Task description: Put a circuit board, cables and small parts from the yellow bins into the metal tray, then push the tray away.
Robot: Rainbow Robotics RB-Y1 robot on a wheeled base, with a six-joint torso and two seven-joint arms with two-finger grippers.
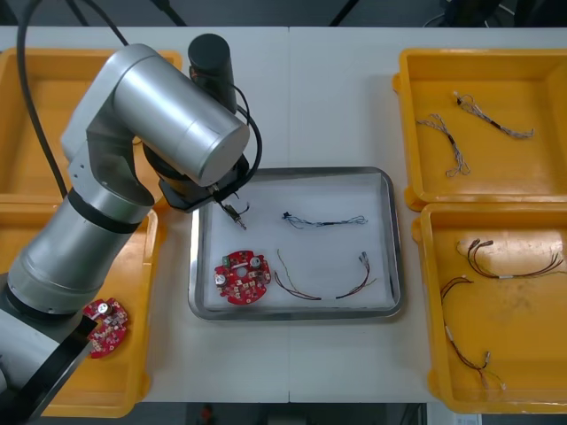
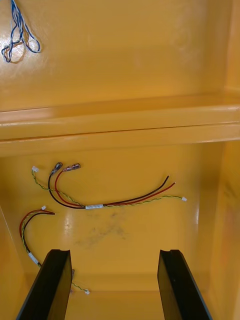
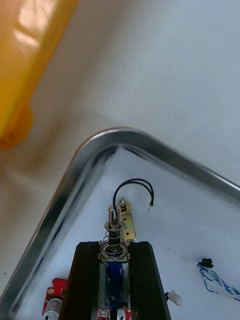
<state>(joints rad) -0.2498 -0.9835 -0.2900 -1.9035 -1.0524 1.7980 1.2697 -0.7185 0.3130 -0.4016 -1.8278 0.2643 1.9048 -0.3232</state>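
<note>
My left gripper [image 1: 232,209] [image 3: 115,252] is over the far-left corner region of the metal tray [image 1: 386,239], shut on a small metal part [image 1: 237,215] [image 3: 118,227] that has a spring and a curled black wire. The part hangs just above the tray's white floor, close to the rim [image 3: 85,160]. In the tray lie a round red circuit board [image 1: 242,277] [image 3: 54,300], a blue and white cable [image 1: 324,220] [image 3: 216,281] and red and yellow cables [image 1: 298,285]. My right gripper [image 2: 114,285] stands open over a bin floor, above a red and black cable [image 2: 100,202].
Yellow bins stand at both sides. The left near bin [image 1: 142,354] holds another red circuit board [image 1: 105,326]. The right far bin [image 1: 407,133] holds thin cables [image 1: 452,142]; the right near bin [image 1: 425,310] holds red and black cables [image 1: 509,261]. My left arm covers the left bins.
</note>
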